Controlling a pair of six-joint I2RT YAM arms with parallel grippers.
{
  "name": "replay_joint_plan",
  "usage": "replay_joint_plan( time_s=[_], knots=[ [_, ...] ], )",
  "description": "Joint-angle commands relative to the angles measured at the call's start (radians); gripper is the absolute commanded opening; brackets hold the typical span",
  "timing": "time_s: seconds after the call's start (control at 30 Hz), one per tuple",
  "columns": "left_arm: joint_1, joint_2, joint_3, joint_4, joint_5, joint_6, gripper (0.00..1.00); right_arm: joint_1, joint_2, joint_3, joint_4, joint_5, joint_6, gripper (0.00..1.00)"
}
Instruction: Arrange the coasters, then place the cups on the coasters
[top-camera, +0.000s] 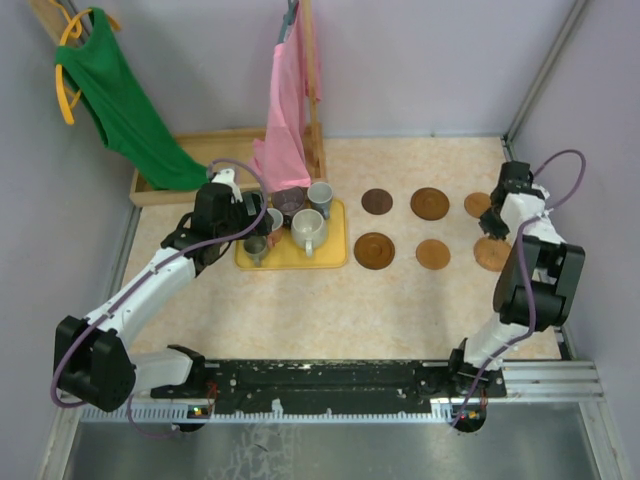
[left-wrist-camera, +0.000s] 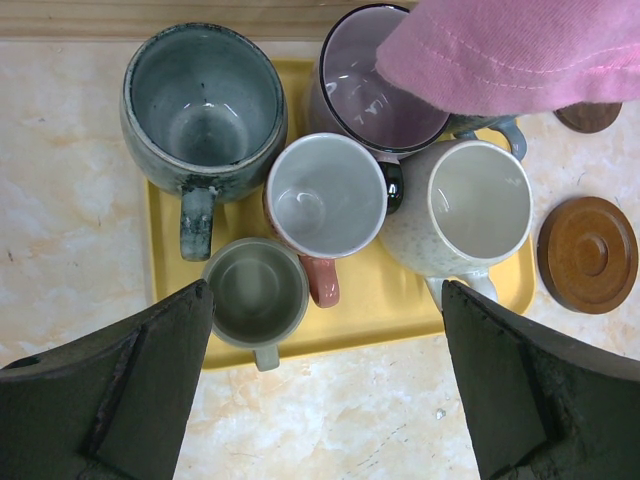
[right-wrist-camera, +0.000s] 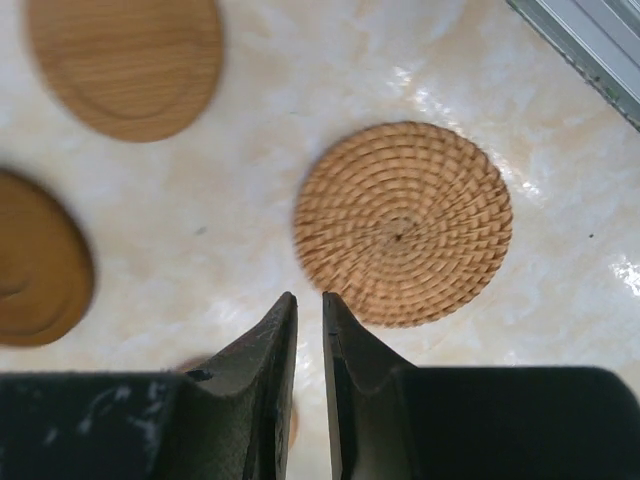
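Observation:
Several cups stand crowded on a yellow tray (left-wrist-camera: 420, 310): a dark grey-green mug (left-wrist-camera: 203, 105), a mauve one (left-wrist-camera: 375, 85), a pinkish one (left-wrist-camera: 327, 195), a cream one (left-wrist-camera: 478, 205) and a small grey-green one (left-wrist-camera: 257, 290). My left gripper (left-wrist-camera: 326, 290) hangs open above the tray's near edge (top-camera: 335, 255), holding nothing. Several round coasters lie in two rows to the right of the tray, among them a dark brown one (top-camera: 374, 250) and tan ones (top-camera: 433, 254). My right gripper (right-wrist-camera: 310, 300) is shut and empty, just beside a woven coaster (right-wrist-camera: 403, 222), at the right end of the rows (top-camera: 495, 222).
A pink cloth (left-wrist-camera: 510, 55) hangs over the back cups, covering part of the mauve mug. A green shirt (top-camera: 125, 110) and a wooden box (top-camera: 230, 140) sit at the back left. Walls close in on both sides; a metal rail (right-wrist-camera: 590, 40) runs near the woven coaster.

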Motion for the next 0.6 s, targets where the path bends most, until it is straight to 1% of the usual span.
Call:
replay_joint_plan(
  time_s=[0.0,0.17,0.33,0.43,0.57],
  knots=[
    [-0.009,-0.017,0.019,0.012,0.012,-0.005,1.0,0.066,-0.143,0.081,0.001,-0.016,-0.018,0.18],
    [-0.016,-0.009,0.041,-0.015,0.017,0.0,1.0,0.161,-0.207,0.05,0.024,-0.044,-0.043,0.18],
    [-0.039,0.01,0.075,-0.054,-0.001,0.0,1.0,0.319,-0.22,0.0,0.043,-0.055,-0.054,0.19],
    [-0.053,0.019,0.092,-0.071,-0.012,-0.001,1.0,0.407,-0.207,-0.019,0.07,-0.1,-0.045,0.2],
    [-0.07,0.031,0.118,-0.092,-0.026,-0.001,1.0,0.538,-0.148,0.004,0.087,-0.1,-0.056,0.2]
  ],
)
